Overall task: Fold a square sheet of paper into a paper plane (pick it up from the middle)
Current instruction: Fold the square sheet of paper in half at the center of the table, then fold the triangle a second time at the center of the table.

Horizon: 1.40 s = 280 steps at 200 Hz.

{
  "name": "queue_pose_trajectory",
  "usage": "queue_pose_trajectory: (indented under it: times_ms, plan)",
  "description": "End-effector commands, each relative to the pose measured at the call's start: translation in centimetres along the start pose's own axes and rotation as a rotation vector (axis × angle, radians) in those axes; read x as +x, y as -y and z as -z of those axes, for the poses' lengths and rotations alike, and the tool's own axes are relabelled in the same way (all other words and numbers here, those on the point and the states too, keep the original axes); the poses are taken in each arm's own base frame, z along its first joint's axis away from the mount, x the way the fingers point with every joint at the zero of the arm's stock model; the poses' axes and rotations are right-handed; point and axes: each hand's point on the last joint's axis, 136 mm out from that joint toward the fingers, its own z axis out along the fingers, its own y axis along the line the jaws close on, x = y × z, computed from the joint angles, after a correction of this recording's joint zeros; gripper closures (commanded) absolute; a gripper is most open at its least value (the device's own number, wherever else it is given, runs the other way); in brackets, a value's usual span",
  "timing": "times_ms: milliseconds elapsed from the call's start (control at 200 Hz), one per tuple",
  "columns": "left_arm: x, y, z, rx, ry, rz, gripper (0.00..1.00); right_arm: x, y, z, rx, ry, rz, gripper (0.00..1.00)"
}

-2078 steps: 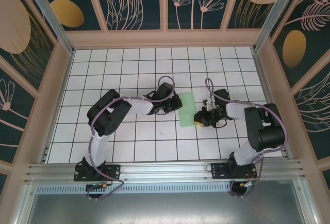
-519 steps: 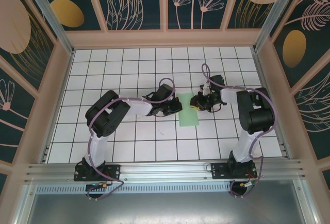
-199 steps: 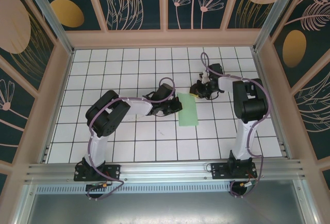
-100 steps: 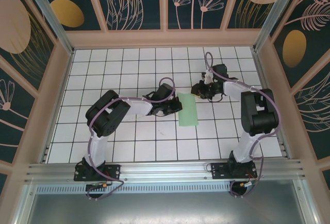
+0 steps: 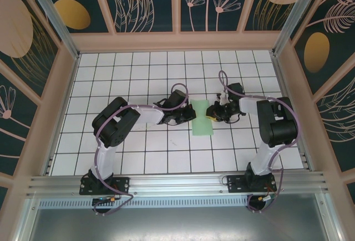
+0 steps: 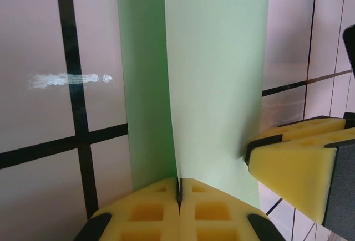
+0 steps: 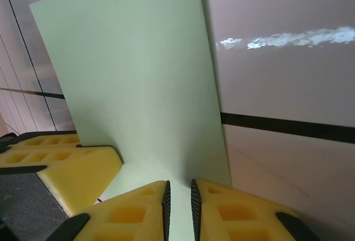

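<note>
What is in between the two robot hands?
The folded square sheet of paper lies between them. In the top view the left gripper pinches its left edge and the right gripper touches its right edge; nothing else sits there.

- You had no text, label, brand, number or sign to read in any of the views.
- The paper point(image 5: 203, 118) was plain and unmarked on the faces you could see.
- The table point(image 5: 138, 158) carried only black grid lines, and the walls point(image 5: 222, 3) only plant and oval patterns, no lettering.
</note>
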Motion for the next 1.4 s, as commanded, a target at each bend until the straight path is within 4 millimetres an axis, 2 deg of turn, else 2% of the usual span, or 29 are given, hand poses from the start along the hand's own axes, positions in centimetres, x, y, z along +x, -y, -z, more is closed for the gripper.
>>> queue_pose_trajectory:
  times_ms: [0,50,135,270,390,435,535,605,726,871,1041,1091,1281,1341,1396]
  plan:
    - [1.3,-2.8,-0.5,-0.096,-0.044,0.02,0.97,0.9,-1.5,1.5,-0.02,0.016,0.044,0.77]
    - [1.4,-2.8,-0.5,-0.097,-0.045,0.02,0.97,1.4,-2.0,2.0,-0.041,0.017,0.049,0.77]
    - [1.4,-2.8,-0.6,-0.098,-0.049,0.02,0.97,2.6,-1.7,2.0,-0.045,-0.002,0.037,0.77]
    - [1.4,-2.8,-0.6,-0.096,-0.049,0.019,0.97,5.1,0.4,0.6,-0.033,-0.051,-0.012,0.77]
    - [1.3,-2.7,-0.6,-0.097,-0.048,0.017,0.97,5.9,2.8,-0.2,0.049,-0.066,-0.043,0.77]
    - [1.3,-2.7,-0.6,-0.098,-0.048,0.019,0.97,6.0,3.1,-0.2,0.065,-0.067,-0.043,0.77]
    - [1.3,-2.6,-0.5,-0.099,-0.047,0.017,0.97,5.8,2.4,0.5,0.057,-0.054,-0.024,0.77]
    - [1.3,-2.7,-0.5,-0.103,-0.046,0.017,0.97,5.5,1.0,1.4,0.028,-0.04,0.005,0.77]
    - [1.3,-2.7,-0.5,-0.101,-0.048,0.019,0.97,6.2,-0.9,2.4,-0.029,-0.049,0.038,0.77]
    - [1.2,-2.6,-0.5,-0.098,-0.046,0.018,0.97,7.9,0.2,1.7,-0.018,-0.071,0.007,0.77]
    - [1.1,-2.5,-0.6,-0.094,-0.043,0.017,0.97,9.0,3.9,0.6,0.134,-0.078,-0.055,0.77]
    - [1.2,-2.5,-0.6,-0.094,-0.047,0.016,0.97,9.0,3.6,0.7,0.123,-0.074,-0.054,0.77]
    - [1.3,-2.6,-0.5,-0.097,-0.048,0.013,0.97,8.7,0.4,2.4,0.026,-0.036,-0.001,0.77]
    - [1.3,-2.6,-0.5,-0.096,-0.048,0.017,0.97,9.0,0.3,2.5,0.017,-0.039,-0.004,0.77]
    - [1.3,-2.5,-0.5,-0.093,-0.049,0.015,0.97,9.2,1.1,2.2,0.038,-0.041,-0.018,0.77]
